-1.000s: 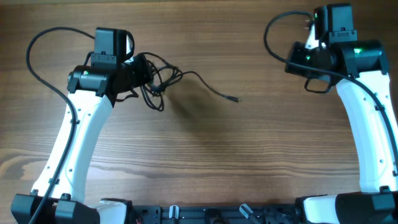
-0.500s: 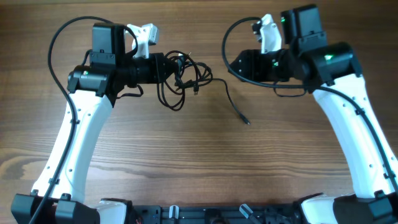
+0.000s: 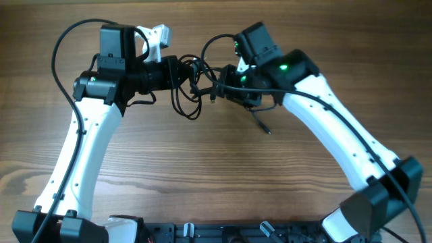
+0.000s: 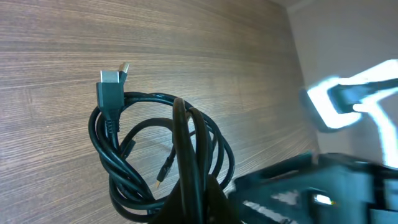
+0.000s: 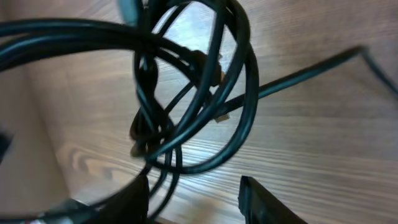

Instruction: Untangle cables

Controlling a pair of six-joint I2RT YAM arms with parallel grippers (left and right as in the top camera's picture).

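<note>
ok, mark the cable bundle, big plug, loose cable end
cable bundle [image 3: 196, 86], overhead view, middle of the tangle.
big plug [image 4: 110, 94], left wrist view, black housing.
loose cable end [image 3: 267, 131], overhead view, connector tip.

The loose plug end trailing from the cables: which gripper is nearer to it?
Right. The right gripper is just beyond the plug end, at the cables; the left gripper grips those cables from farther left.

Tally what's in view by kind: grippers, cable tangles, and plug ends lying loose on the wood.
Grippers: 2 (left gripper, right gripper)
Cable tangle: 1
Loose plug end on the table: 1
Total: 4
</note>
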